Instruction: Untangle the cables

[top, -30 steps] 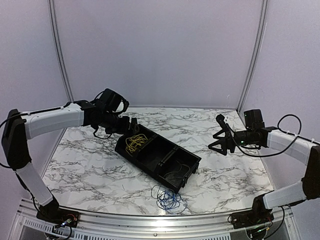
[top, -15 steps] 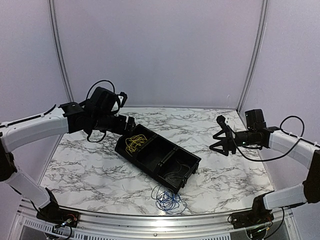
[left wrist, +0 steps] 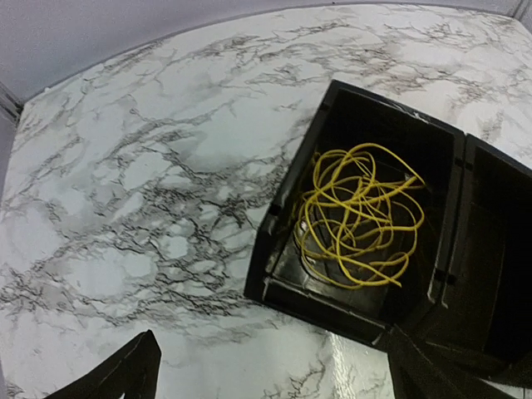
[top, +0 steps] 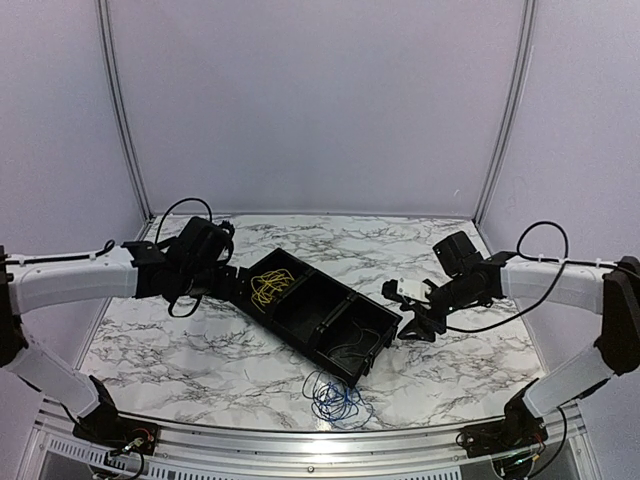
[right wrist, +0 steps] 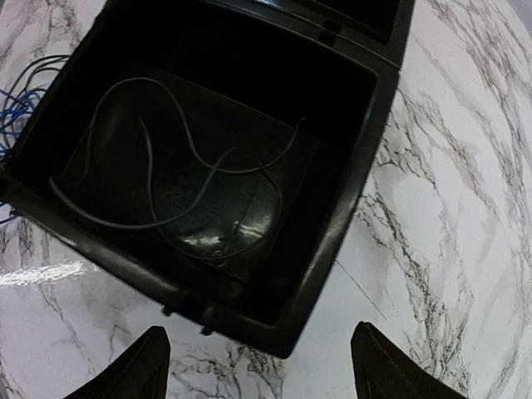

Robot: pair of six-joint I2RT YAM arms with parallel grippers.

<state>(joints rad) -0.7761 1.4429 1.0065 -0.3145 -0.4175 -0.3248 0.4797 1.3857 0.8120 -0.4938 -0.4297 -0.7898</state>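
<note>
A tangle of yellow cables (top: pixel 268 285) lies in the far-left compartment of a black three-compartment tray (top: pixel 392 320); it shows clearly in the left wrist view (left wrist: pixel 357 216). A tangle of blue cables (top: pixel 335 398) lies on the table in front of the tray, and its edge shows in the right wrist view (right wrist: pixel 21 100). A thin dark wire (right wrist: pixel 183 166) lies in the tray's right compartment. My left gripper (top: pixel 235 283) is open and empty just off the tray's left end (left wrist: pixel 274 283). My right gripper (top: pixel 408 315) is open and empty over the tray's right corner (right wrist: pixel 366 166).
The white marble-pattern table (top: pixel 180 340) is bounded by a metal rail along its front edge (top: pixel 300 440) and by pale walls at the back and sides. The tray's middle compartment (top: pixel 312 305) looks empty.
My left arm has moved left and its gripper now sits at the tray's left end. My right gripper has swung left and down to the tray's right end. The cables have not moved.
</note>
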